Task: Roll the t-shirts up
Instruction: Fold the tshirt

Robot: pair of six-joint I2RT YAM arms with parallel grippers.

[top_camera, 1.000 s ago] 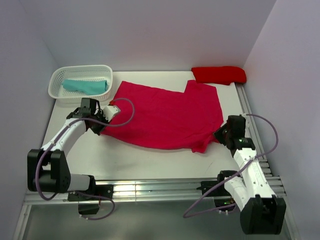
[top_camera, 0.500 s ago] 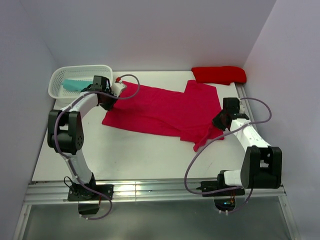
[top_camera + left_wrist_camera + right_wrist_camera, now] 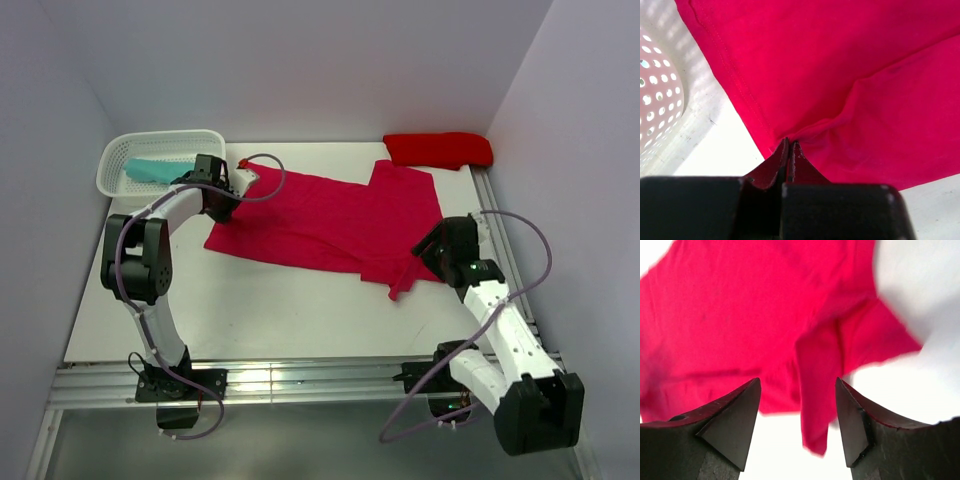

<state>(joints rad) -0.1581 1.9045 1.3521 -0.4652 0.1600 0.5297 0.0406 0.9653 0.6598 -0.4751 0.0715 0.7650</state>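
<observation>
Pinching left edge of raspberry-red tee (image 3: pixel 330 220) with left hand (image 3: pixel 224 203), clamped shut on cloth fold, just beside white basket (image 3: pixel 160 137) at far-left corner of desk (image 3: pixel 270 310). Hovering with right hand (image 3: pixel 428 250) over tee's near-right corner, spread apart, gripping nothing; wrist view blurred. Lying across middle of desk, partly folded over, near-right flap pointing toward near edge. Resting inside basket: teal bundle (image 3: pixel 160 170). Sitting at far-right corner: scarlet bundle (image 3: pixel 438 149), apart from big tee.
</observation>
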